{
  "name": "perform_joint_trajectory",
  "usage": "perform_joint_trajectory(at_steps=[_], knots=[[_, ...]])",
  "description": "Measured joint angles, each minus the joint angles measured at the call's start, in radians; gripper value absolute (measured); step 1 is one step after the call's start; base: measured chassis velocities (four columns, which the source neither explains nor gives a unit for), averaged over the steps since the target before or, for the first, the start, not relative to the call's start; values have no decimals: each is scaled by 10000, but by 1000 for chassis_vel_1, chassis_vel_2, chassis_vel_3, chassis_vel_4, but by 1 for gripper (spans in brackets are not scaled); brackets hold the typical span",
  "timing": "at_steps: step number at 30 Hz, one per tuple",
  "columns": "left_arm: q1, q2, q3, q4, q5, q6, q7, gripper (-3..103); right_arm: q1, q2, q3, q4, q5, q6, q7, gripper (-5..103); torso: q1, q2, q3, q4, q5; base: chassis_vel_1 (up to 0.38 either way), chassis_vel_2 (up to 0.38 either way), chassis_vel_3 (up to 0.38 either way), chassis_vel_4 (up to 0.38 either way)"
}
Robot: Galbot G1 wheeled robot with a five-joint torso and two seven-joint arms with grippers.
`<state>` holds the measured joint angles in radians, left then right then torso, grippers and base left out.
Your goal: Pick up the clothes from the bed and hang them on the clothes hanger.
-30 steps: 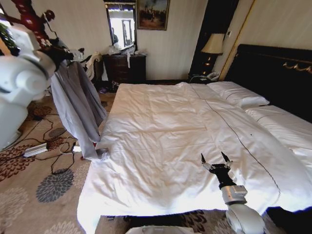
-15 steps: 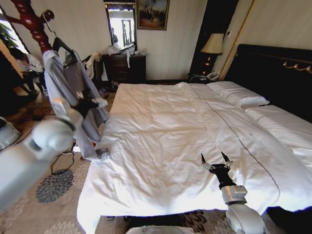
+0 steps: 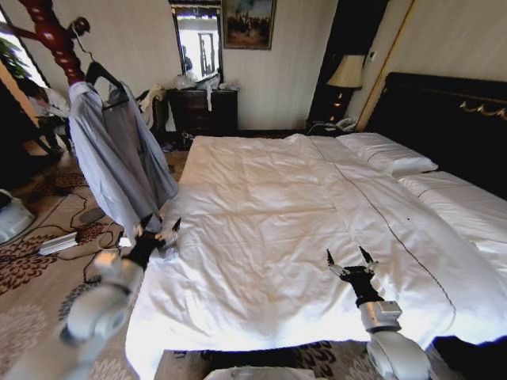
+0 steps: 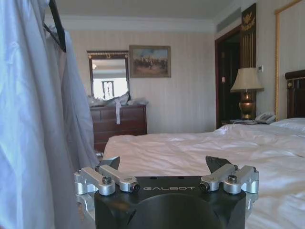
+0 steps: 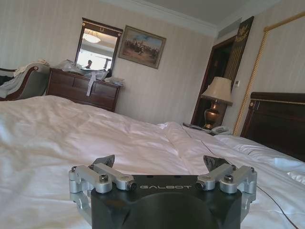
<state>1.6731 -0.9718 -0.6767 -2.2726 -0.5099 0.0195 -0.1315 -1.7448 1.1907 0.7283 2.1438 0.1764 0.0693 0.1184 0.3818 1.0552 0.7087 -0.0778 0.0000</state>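
While the bed lay bare of clothing, the clothes hung at far left on the clothes hanger, hooked to the wooden coat stand. By my read the hanging step looked done. Left hand sat low beside the bed's left edge, fingers spread, empty. Right hand rested over the near sheets, fingers apart. Next called only for pulling clear.

Clothes hanger mostly under the clothes — coat stand cropped.
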Motion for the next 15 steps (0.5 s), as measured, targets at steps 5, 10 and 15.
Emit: perform_joint_trajectory(at_steps=[5,10,15], knots=[[1055,-1090,332,-138,1373,-976,335,100,-2,0,0,0,0,0,0,100,0,0,0,-3,1,0,0,0,0],[2116,-2182,612,-30,2701,-1979,738,100,0,0,0,0,0,0,0,100,-1,0,0,1,2,0,0,0,0],[2547,-2598,668,44,3021,-2439,836,100,0,0,0,0,0,0,0,100,0,0,1,-2,1,0,0,0,0]])
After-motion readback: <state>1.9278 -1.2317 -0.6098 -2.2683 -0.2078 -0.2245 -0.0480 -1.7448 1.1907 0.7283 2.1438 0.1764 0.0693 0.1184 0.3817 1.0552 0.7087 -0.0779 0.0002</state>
